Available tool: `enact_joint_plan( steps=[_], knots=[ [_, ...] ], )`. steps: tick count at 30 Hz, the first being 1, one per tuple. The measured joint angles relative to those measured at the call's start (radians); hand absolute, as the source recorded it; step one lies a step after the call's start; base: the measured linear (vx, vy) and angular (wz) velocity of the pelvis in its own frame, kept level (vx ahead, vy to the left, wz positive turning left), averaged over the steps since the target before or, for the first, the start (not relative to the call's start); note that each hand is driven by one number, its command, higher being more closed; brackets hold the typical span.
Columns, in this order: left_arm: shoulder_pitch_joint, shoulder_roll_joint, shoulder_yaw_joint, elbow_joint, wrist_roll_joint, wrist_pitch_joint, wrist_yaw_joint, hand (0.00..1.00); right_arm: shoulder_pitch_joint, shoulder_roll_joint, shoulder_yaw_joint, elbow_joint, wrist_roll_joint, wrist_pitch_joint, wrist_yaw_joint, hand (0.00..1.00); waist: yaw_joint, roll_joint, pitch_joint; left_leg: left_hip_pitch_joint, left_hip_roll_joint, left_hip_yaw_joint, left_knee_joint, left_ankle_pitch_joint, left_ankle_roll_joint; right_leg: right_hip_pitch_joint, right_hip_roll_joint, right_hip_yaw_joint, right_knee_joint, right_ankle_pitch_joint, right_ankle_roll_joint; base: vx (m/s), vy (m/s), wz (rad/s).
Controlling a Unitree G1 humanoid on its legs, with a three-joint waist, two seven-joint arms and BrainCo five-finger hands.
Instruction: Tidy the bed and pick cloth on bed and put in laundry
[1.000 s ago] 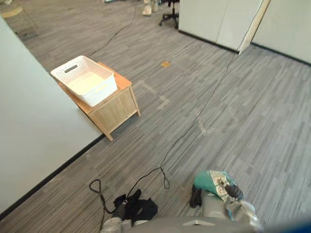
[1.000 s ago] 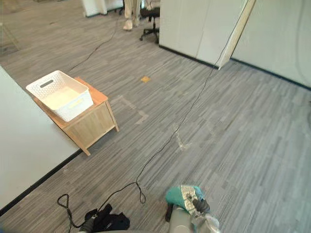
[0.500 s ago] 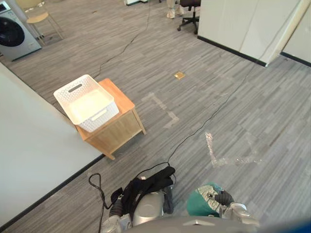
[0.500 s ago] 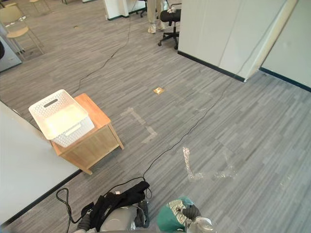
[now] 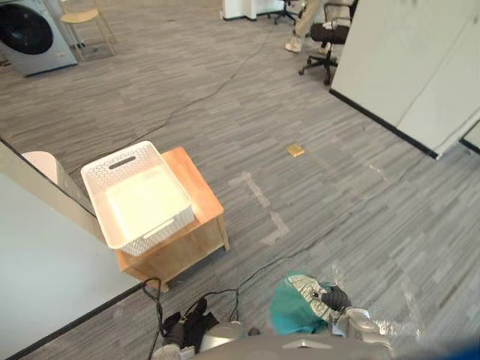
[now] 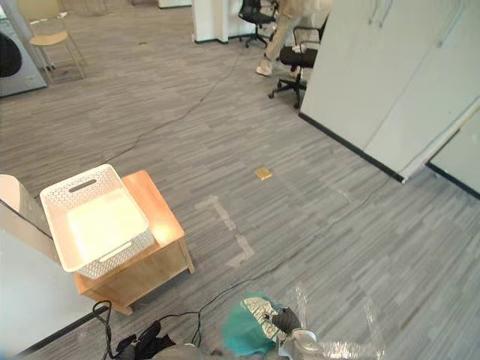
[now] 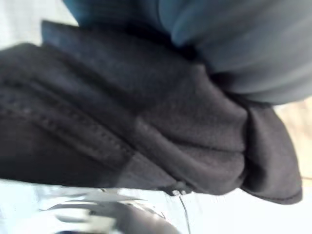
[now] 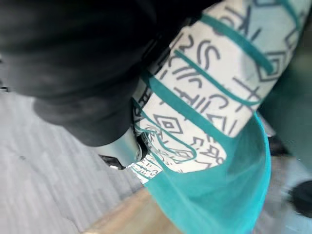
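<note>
The right robot hand (image 5: 335,300) curls round a crumpled teal cloth (image 5: 289,309) with a white patterned band. Soft black cloth (image 7: 146,122) drapes the left robot hand (image 5: 171,348); I cannot tell its grip. A white perforated basket (image 5: 157,234) sits on the wooden desk (image 5: 196,180).

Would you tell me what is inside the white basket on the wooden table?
The white basket shows only its bare pale floor; no cloth lies in it yet. Its near wall hides a narrow strip of that floor.
</note>
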Motion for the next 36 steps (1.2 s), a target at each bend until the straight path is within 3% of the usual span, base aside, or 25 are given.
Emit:
enact_joint_plan(
  steps=[2, 3, 4, 5, 6, 7, 8, 10, 13, 15, 17, 19, 21, 22, 23, 25, 29, 31, 32, 33, 34, 35, 36],
  knots=[
    [-0.016, 0.009, -0.026, 0.0, 0.001, -0.002, 0.0, 1.0, -0.007, 0.004, 0.001, 0.0, 0.032, -0.011, 0.002, 1.0, -0.009, -0.005, 0.001, 0.082, 0.004, -0.034, -0.119, -0.01, -0.016, -0.045, 0.032, -0.073, -0.301, 0.041, -0.008, 0.42, -0.026, 0.87],
    [-0.02, 0.015, -0.035, -0.001, 0.001, -0.003, -0.001, 1.0, -0.012, 0.006, 0.003, 0.003, 0.04, -0.01, 0.003, 1.0, -0.006, -0.012, 0.004, 0.099, 0.004, -0.042, -0.134, -0.011, -0.017, -0.053, 0.043, -0.08, -0.376, 0.074, -0.017, 0.45, -0.079, 0.66],
    [-0.031, 0.019, -0.034, -0.003, 0.001, -0.003, -0.001, 1.0, -0.018, 0.014, 0.004, 0.006, 0.052, -0.004, 0.005, 1.0, 0.0, -0.023, 0.011, 0.127, 0.008, -0.056, -0.139, -0.021, -0.034, -0.053, 0.068, -0.098, -0.498, 0.153, -0.034, 0.45, -0.134, 0.4],
    [-0.025, 0.019, -0.023, -0.009, 0.003, -0.006, -0.001, 1.0, -0.015, 0.024, 0.01, 0.004, 0.058, -0.002, 0.004, 1.0, 0.008, -0.027, 0.011, 0.145, 0.011, -0.055, -0.127, -0.036, -0.059, -0.055, 0.099, -0.113, -0.559, 0.244, -0.074, 0.45, -0.157, 0.32],
    [-0.016, 0.017, -0.011, -0.01, 0.004, -0.009, -0.001, 1.0, -0.014, 0.027, 0.019, 0.004, 0.058, -0.002, 0.005, 1.0, 0.008, -0.031, 0.009, 0.159, 0.01, -0.054, -0.12, -0.043, -0.072, -0.054, 0.112, -0.122, -0.563, 0.287, -0.106, 0.56, -0.251, 0.12],
    [-0.004, 0.009, 0.012, -0.009, 0.021, -0.012, 0.0, 1.0, -0.009, 0.024, 0.048, 0.003, 0.056, 0.0, 0.01, 1.0, 0.008, -0.041, -0.005, 0.183, 0.006, -0.052, -0.097, -0.058, -0.098, -0.045, 0.14, -0.147, -0.559, 0.273, -0.215, 0.48, -0.219, -0.35],
    [0.006, -0.028, 0.045, -0.01, 0.04, -0.018, 0.0, 1.0, -0.02, 0.011, 0.068, 0.002, 0.055, 0.005, 0.015, 1.0, 0.012, 0.003, -0.008, 0.192, 0.043, -0.037, -0.064, -0.063, -0.105, -0.033, 0.176, -0.154, -0.547, 0.26, -0.231, 0.49, -0.212, -0.54],
    [0.018, -0.054, 0.073, -0.009, 0.04, -0.029, 0.001, 1.0, -0.029, 0.006, 0.095, 0.006, 0.055, 0.003, 0.021, 1.0, 0.006, 0.033, -0.012, 0.183, 0.069, -0.022, -0.008, -0.064, -0.106, -0.021, 0.214, -0.149, -0.563, 0.218, -0.241, 0.44, -0.148, -0.76],
    [0.024, -0.064, 0.08, -0.007, 0.039, -0.062, 0.0, 1.0, -0.037, -0.017, 0.164, 0.007, 0.038, 0.004, 0.049, 1.0, 0.006, 0.049, -0.01, 0.037, 0.126, -0.042, 0.373, -0.045, -0.111, 0.037, 0.292, -0.075, -0.639, 0.164, -0.223, 0.51, -0.119, -0.7],
    [0.025, -0.065, 0.089, -0.009, 0.033, -0.109, 0.0, 1.0, -0.048, -0.029, 0.215, 0.013, 0.015, -0.004, 0.081, 1.0, 0.016, 0.06, 0.021, -0.146, 0.185, -0.124, 0.788, -0.059, -0.085, 0.133, 0.338, -0.031, -0.676, 0.127, -0.211, 0.39, -0.049, -0.58],
    [0.024, -0.068, 0.082, -0.01, 0.029, -0.122, 0.001, 1.0, -0.06, -0.028, 0.242, 0.028, -0.008, -0.02, 0.105, 1.0, 0.046, 0.056, 0.036, -0.247, 0.184, -0.166, 0.867, -0.069, -0.096, 0.19, 0.344, 0.028, -0.677, 0.098, -0.202, 0.32, 0.029, -0.9],
    [0.022, -0.065, 0.058, -0.019, 0.019, -0.132, 0.0, 1.0, -0.063, -0.026, 0.259, 0.034, -0.039, -0.04, 0.125, 1.0, 0.066, 0.056, 0.043, -0.333, 0.196, -0.165, 0.814, -0.076, -0.103, 0.223, 0.331, 0.067, -0.681, 0.082, -0.181, 0.27, 0.097, -0.86],
    [0.023, -0.058, 0.026, -0.018, 0.019, -0.142, 0.0, 1.0, -0.057, -0.027, 0.28, 0.032, -0.086, -0.069, 0.136, 1.0, 0.062, 0.058, 0.043, -0.354, 0.21, -0.122, 0.519, -0.046, -0.12, 0.249, 0.302, 0.067, -0.68, 0.07, -0.148, 0.28, 0.159, -0.29],
    [0.02, -0.068, 0.015, -0.016, 0.019, -0.142, 0.0, 1.0, -0.046, -0.042, 0.291, 0.023, -0.105, -0.085, 0.138, 1.0, 0.047, 0.089, 0.032, -0.343, 0.228, -0.113, 0.254, 0.073, -0.129, 0.258, 0.301, 0.064, -0.673, 0.052, -0.116, 0.38, 0.234, 0.0],
    [0.007, -0.061, 0.008, -0.01, 0.016, -0.139, 0.0, 1.0, -0.034, -0.049, 0.293, 0.022, -0.115, -0.09, 0.134, 1.0, 0.05, 0.082, 0.032, -0.297, 0.194, -0.091, 0.176, 0.137, -0.088, 0.271, 0.264, 0.069, -0.66, 0.043, -0.07, 0.38, 0.232, 0.08],
    [0.005, -0.04, 0.009, -0.012, -0.013, -0.136, 0.002, 1.0, -0.03, -0.04, 0.337, 0.015, -0.137, -0.113, 0.133, 1.0, 0.063, 0.039, 0.023, -0.252, 0.117, -0.122, 0.083, 0.176, -0.089, 0.281, 0.212, 0.068, -0.688, 0.039, -0.038, 0.37, 0.165, 0.12],
    [-0.005, -0.036, 0.006, -0.012, -0.056, -0.111, 0.014, 1.0, -0.046, -0.036, 0.382, 0.017, -0.141, -0.126, 0.111, 1.0, 0.078, 0.021, 0.015, -0.209, 0.056, -0.147, 0.059, 0.178, -0.089, 0.358, 0.166, 0.055, -0.74, 0.056, -0.003, 0.29, 0.063, 0.18],
    [-0.007, -0.03, -0.014, -0.016, -0.051, -0.11, 0.045, 1.0, -0.056, -0.017, 0.389, 0.02, -0.14, -0.126, 0.103, 1.0, 0.085, 0.018, 0.015, -0.195, 0.052, -0.084, 0.055, 0.177, -0.09, 0.39, 0.15, -0.007, -0.745, 0.062, 0.006, 0.16, 0.022, 0.23],
    [-0.009, -0.023, -0.03, -0.015, -0.04, -0.11, 0.066, 1.0, -0.055, -0.014, 0.389, 0.021, -0.128, -0.127, 0.097, 1.0, 0.078, 0.003, 0.014, -0.189, 0.051, -0.03, 0.048, 0.164, -0.091, 0.41, 0.139, -0.06, -0.75, 0.062, 0.009, 0.08, 0.006, 0.81],
    [-0.016, -0.01, -0.07, -0.015, -0.025, -0.109, 0.094, 1.0, -0.032, -0.015, 0.387, 0.022, -0.108, -0.128, 0.082, 1.0, 0.06, 0.008, -0.006, -0.189, 0.064, 0.071, 0.053, 0.13, -0.077, 0.435, 0.136, -0.125, -0.749, 0.048, 0.03, 0.04, 0.012, 1.13],
    [-0.017, -0.002, -0.096, -0.016, -0.004, -0.104, 0.114, 1.0, -0.015, -0.016, 0.382, 0.024, -0.084, -0.128, 0.072, 1.0, 0.054, 0.012, -0.012, -0.189, 0.06, 0.107, 0.067, 0.098, -0.05, 0.458, 0.131, -0.168, -0.746, 0.029, 0.053, 0.06, 0.058, 1.22],
    [-0.018, 0.008, -0.108, -0.028, 0.0, -0.087, 0.129, 1.0, -0.001, -0.015, 0.371, 0.026, -0.067, -0.126, 0.067, 1.0, 0.054, 0.003, -0.016, -0.19, 0.033, 0.107, 0.084, 0.065, -0.007, 0.473, 0.104, -0.222, -0.721, -0.015, 0.09, 0.11, 0.1, 1.56],
    [-0.018, 0.008, -0.134, -0.034, -0.001, -0.055, 0.152, 1.0, 0.029, -0.02, 0.338, 0.027, -0.046, -0.125, 0.061, 1.0, 0.039, 0.006, -0.032, -0.196, -0.002, 0.034, 0.098, 0.022, 0.027, 0.461, 0.045, -0.277, -0.54, -0.064, 0.113, 0.13, 0.119, 1.47]
  ],
)
